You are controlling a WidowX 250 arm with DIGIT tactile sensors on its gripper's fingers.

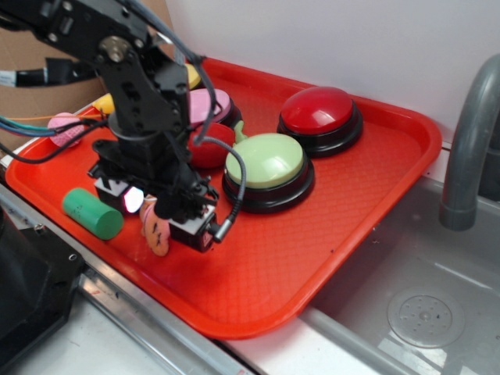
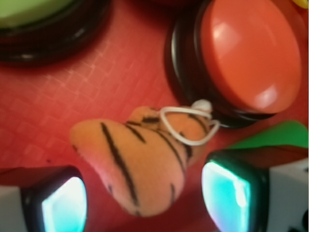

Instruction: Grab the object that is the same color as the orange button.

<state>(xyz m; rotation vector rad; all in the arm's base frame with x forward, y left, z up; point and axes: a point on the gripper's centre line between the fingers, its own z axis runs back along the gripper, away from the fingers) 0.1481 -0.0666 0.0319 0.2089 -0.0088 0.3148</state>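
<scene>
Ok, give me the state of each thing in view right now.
gripper: open, one finger each side of the tiger toy
tiger toy: lying on the tray, not lifted
orange button: upright, untouched
green cylinder: on its side
tray: flat beside the sink

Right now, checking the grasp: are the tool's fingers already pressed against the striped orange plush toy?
No: in the wrist view the striped orange plush toy lies between both fingers, gaps showing.

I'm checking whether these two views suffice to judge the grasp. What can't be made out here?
- Exterior: the arm hides most of the striped plush toy and the orange button.
- Wrist: the bottom edge cuts off part of the tool, but the gaps to the toy are clear.
- Wrist: the orange button is blurred, cut by the top edge.
</scene>
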